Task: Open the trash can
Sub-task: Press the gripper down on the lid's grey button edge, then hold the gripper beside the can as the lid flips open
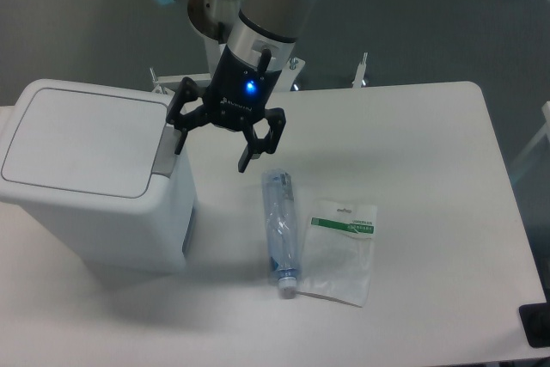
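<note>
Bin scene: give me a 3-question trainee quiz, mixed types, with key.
1. True or false: the bin lid is shut.
2. The tool is: A) open, holding nothing B) shut on the bottle C) gripping the packet
3. What lies between bin and packet on the table?

Key: 1 true. 2 A, with one finger beside the grey tab. 3 the bottle.

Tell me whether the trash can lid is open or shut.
Shut. The lid lies flat on the trash can; the open gripper hangs beside its grey tab.
</note>
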Robot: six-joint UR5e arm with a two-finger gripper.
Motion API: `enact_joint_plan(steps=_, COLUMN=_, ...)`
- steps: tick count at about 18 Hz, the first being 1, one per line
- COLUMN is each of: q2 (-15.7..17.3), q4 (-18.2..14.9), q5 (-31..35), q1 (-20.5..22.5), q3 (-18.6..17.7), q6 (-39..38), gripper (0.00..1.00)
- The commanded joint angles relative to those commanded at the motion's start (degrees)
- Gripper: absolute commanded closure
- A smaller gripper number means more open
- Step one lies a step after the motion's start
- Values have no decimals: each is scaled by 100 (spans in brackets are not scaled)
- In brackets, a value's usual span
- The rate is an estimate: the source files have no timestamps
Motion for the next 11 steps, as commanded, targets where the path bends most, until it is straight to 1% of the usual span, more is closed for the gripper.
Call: enact_joint_plan(steps=11, q2=9, q4=0, q5=26, q1=0, q3=-53, q6=9, gripper=0)
